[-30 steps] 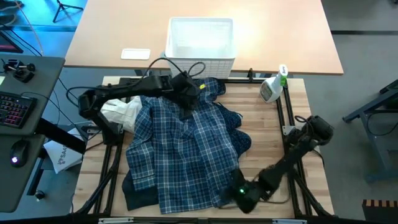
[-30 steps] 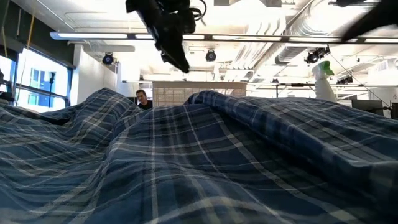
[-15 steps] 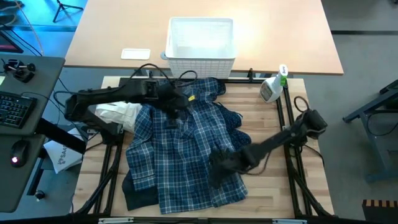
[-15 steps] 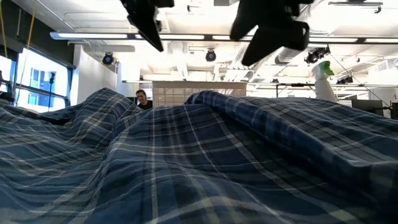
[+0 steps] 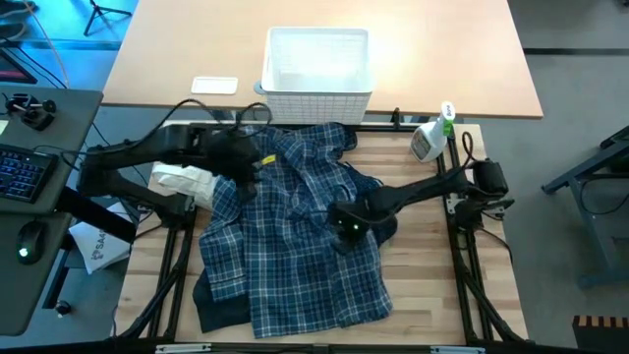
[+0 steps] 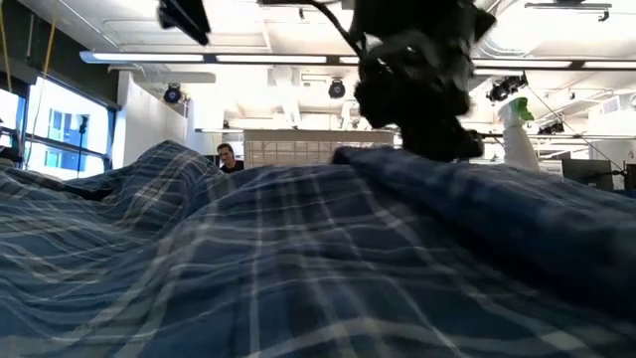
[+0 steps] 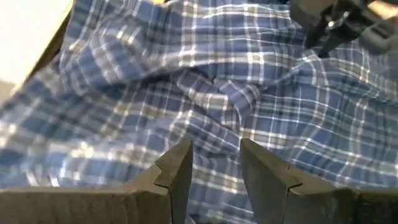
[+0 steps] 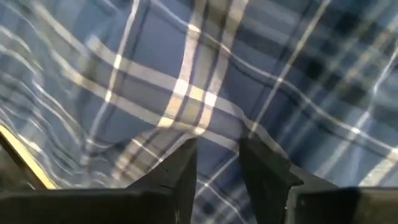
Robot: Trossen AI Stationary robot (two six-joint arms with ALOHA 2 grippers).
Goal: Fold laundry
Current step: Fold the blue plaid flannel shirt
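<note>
While the plaid shirt (image 5: 295, 236) lies spread and rumpled across the bench (image 5: 423, 295), just in front of the white basket (image 5: 316, 69), the right tool (image 5: 344, 224) presses down on its middle with fingers parted, nothing clenched; the left tool (image 5: 246, 162) hovers over the shirt's far left part, fingers apart, empty

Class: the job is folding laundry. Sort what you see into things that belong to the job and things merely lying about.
Belongs to the job:
plaid shirt
dark garment under it
white cloth

Lying about:
white basket
spray bottle
keyboard
</note>
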